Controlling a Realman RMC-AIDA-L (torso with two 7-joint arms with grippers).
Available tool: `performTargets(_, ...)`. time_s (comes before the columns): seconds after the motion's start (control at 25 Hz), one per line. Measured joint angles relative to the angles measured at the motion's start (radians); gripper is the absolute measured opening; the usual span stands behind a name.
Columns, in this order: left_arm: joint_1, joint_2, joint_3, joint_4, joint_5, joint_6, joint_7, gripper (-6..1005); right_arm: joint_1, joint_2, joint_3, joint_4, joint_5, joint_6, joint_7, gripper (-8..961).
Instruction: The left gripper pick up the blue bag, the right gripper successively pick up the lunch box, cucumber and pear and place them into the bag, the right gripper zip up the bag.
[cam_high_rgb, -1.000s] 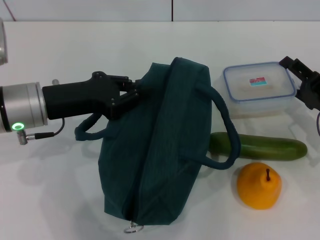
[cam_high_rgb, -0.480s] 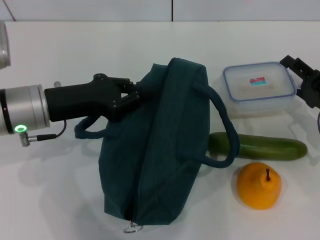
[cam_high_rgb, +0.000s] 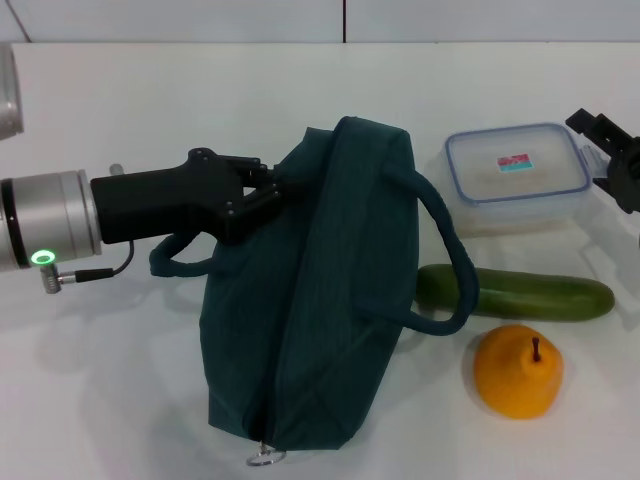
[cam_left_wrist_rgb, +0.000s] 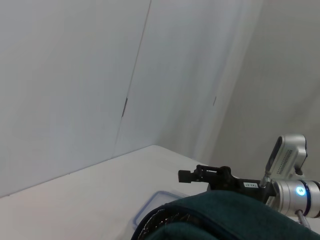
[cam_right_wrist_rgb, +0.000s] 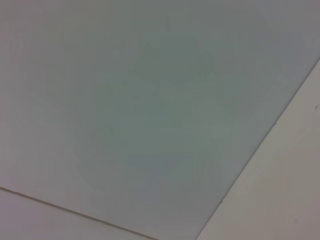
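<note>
The dark blue-green bag (cam_high_rgb: 320, 300) lies on the white table, its zip line running down to a metal pull ring (cam_high_rgb: 264, 458). My left gripper (cam_high_rgb: 268, 188) is shut on the bag's upper left edge. The clear lunch box (cam_high_rgb: 515, 175) with a blue-rimmed lid sits to the bag's right. The green cucumber (cam_high_rgb: 540, 295) lies in front of it, partly behind a bag handle (cam_high_rgb: 455, 260). The orange-yellow pear (cam_high_rgb: 517, 372) stands nearer me. My right gripper (cam_high_rgb: 612, 160) is open at the lunch box's right side, empty. The left wrist view shows the bag (cam_left_wrist_rgb: 225, 220) and the right gripper (cam_left_wrist_rgb: 192, 175).
The bag's second handle (cam_high_rgb: 175, 262) loops out on the table under my left arm. The table's far edge meets a pale wall (cam_high_rgb: 345, 20). The right wrist view shows only wall and ceiling.
My right gripper has drifted slightly to the right, away from the lunch box. My left gripper has barely moved, still holding the bag edge.
</note>
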Motion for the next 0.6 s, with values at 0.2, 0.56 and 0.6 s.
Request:
performTargets(0.2, -0.002, 0.000, 0.000, 0.000, 0.000, 0.000, 0.000, 134, 0.006, 0.000, -0.005, 0.000, -0.004, 0.006, 0.000, 723)
performTargets(0.56, -0.004, 0.001, 0.000, 0.000, 0.000, 0.000, 0.001, 133, 0.010, 0.000, -0.011, 0.003, -0.008, 0.007, 0.000, 661)
performTargets(0.6, -0.004, 0.001, 0.000, 0.000, 0.000, 0.000, 0.001, 133, 0.010, 0.000, -0.011, 0.003, -0.009, 0.007, 0.000, 655)
